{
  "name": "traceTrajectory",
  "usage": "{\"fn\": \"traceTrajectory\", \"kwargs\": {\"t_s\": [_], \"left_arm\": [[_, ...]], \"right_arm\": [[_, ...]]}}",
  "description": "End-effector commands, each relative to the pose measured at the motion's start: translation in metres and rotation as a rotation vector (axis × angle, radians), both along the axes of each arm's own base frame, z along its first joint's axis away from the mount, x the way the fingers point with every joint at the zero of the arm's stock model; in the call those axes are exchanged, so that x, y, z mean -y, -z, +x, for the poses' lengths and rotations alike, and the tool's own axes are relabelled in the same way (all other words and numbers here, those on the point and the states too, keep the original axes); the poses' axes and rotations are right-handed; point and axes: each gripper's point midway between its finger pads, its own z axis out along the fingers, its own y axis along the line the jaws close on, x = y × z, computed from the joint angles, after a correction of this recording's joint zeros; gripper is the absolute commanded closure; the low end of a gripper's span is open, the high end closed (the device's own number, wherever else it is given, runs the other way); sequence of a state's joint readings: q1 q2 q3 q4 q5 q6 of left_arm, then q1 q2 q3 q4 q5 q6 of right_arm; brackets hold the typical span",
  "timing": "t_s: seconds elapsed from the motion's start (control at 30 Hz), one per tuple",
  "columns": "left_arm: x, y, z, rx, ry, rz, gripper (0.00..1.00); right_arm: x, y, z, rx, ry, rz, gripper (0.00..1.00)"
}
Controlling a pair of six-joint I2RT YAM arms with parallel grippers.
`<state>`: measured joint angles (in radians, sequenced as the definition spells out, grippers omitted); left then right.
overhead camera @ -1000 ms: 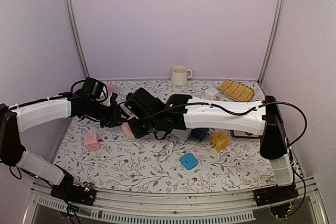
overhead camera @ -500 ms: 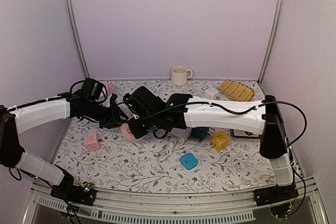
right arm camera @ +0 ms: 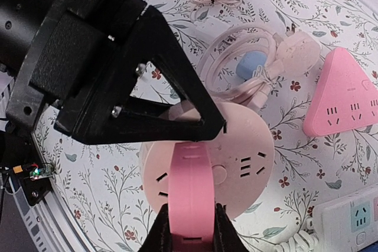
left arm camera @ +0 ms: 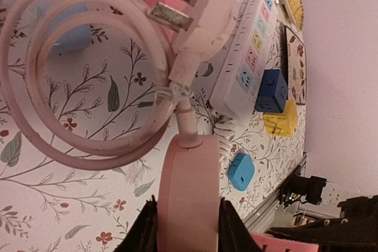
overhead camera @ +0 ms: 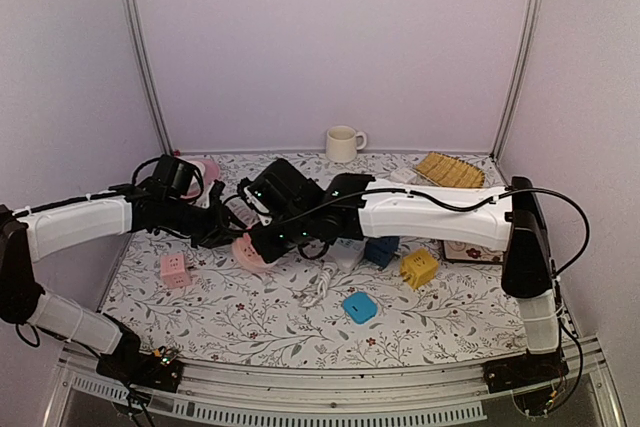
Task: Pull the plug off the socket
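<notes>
Both of my grippers are closed on the same pale pink assembly at the left-middle of the table (overhead camera: pixel 250 317). My left gripper (left arm camera: pixel 188 228) is clamped across the rim of the round socket (right arm camera: pixel 236 163), a flat disc that shows edge-on between those fingers in the left wrist view. My right gripper (right arm camera: pixel 190 228) is pinched on the plug (right arm camera: pixel 190 187), a narrow block of brighter, deeper pink that stands on the disc's face, near its middle. Dark slot groups show on that face to either side of the plug. From the disc's rim runs a thick pale pink cord (left arm camera: pixel 35 87), wound in a loose coil and tied with a thin wire. The cord head (left arm camera: pixel 204 19), with its flat metal pins bare, lies across that coil. The disc is raised clear of the flowered table. A pink triangular socket (right arm camera: pixel 342 92) lies just beside it, and a white power strip (left arm camera: pixel 245 57), a dark blue cube (left arm camera: pixel 271 90) and a yellow cube (left arm camera: pixel 282 123) lie farther to my right.
</notes>
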<state>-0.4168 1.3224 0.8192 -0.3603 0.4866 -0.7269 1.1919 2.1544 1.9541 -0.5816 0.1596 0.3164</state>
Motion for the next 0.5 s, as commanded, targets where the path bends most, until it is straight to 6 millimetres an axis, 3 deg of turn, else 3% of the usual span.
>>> {"fn": "traceTrajectory", "kwargs": {"t_s": [0.0, 0.47], "left_arm": [[0.001, 0.008, -0.006, 0.038, 0.057, 0.022, 1.00], [-0.008, 0.027, -0.012, 0.028, 0.069, 0.089, 1.00]], "right_arm": [[0.023, -0.048, 0.020, 0.048, 0.051, 0.068, 0.97], [0.040, -0.065, 0.024, 0.016, 0.083, 0.139, 0.97]]}}
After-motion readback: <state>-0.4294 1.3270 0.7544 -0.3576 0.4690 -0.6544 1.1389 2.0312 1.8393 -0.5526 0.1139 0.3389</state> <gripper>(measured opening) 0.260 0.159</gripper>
